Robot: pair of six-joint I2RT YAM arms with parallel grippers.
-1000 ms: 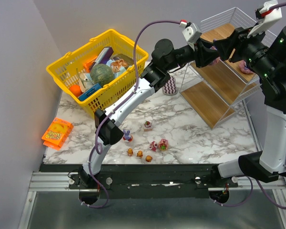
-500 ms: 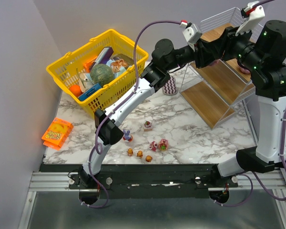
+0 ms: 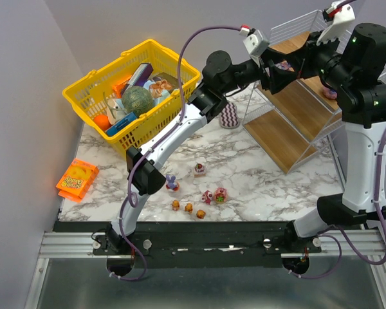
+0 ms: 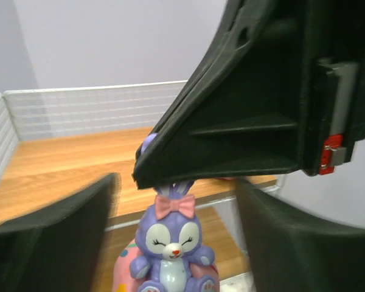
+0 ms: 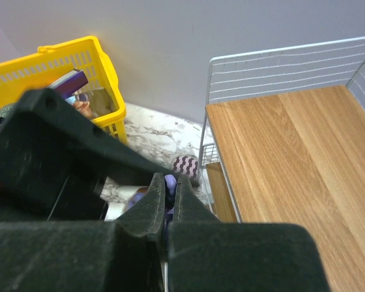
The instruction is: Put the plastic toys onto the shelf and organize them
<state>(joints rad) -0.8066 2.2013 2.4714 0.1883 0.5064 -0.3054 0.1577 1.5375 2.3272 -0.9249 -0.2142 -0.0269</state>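
Note:
A purple bunny (image 4: 170, 243) with a pink bow and pink base hangs over the shelf's (image 3: 296, 109) top wooden board (image 5: 292, 158). My right gripper (image 5: 170, 180) is shut on its ears from the side. My left gripper (image 4: 173, 231) is open, its fingers (image 4: 55, 225) on either side of the bunny without touching it. In the top view both grippers meet at the bunny (image 3: 284, 65). On the marble table lie another purple bunny (image 3: 172, 183), a pink toy (image 3: 199, 168), two pink-red ones (image 3: 213, 195) and three orange bears (image 3: 188, 207). A pink-purple toy (image 3: 330, 93) sits on the top board.
A yellow basket (image 3: 132, 90) full of items stands at the back left. A flat orange packet (image 3: 77, 180) lies at the table's left edge. A purple zigzag pad (image 3: 229, 116) sits by the shelf's left foot. The shelf's top tier has wire walls (image 4: 91, 106).
My right gripper has moved left and shut on the bunny's ears. My left gripper, which held the bunny, has opened around it.

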